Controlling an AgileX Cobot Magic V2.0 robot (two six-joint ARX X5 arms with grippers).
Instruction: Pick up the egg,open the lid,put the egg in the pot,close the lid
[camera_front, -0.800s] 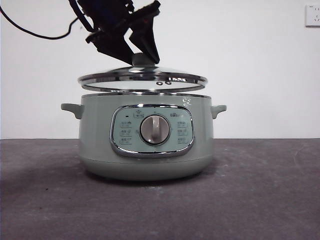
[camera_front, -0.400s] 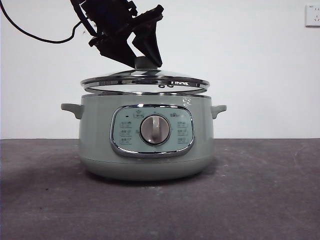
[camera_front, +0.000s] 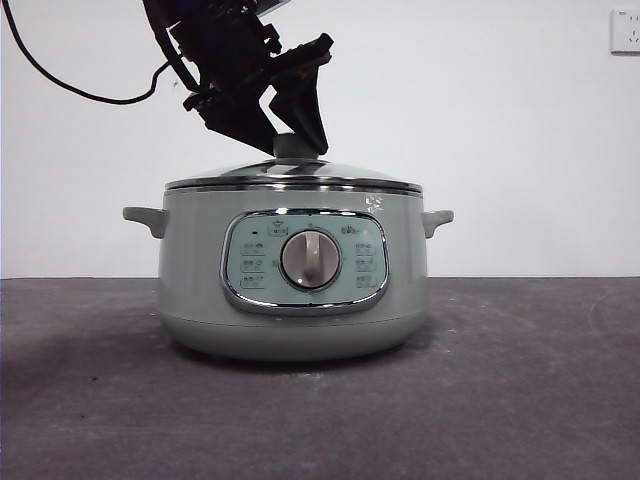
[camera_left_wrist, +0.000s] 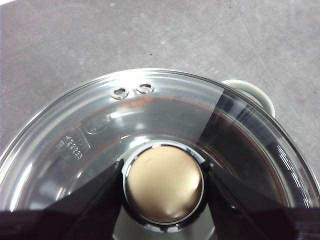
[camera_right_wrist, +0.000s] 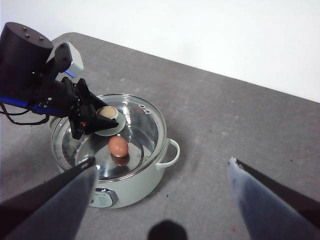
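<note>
Fingers (camera_left_wrist: 102, 200) of left gripper (camera_left_wrist: 163, 192) clamp lid (camera_front: 293, 176) knob — lettering unreadable.

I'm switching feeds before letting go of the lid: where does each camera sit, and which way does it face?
Front: low at table height, level at the pot; the left gripper comes from above.
Left wrist: angled down at the lid and knob; own jaws flank the knob.
Right wrist: high, angled down at the pot, the egg under the lid; own jaws open.
All views share the lid.
</note>
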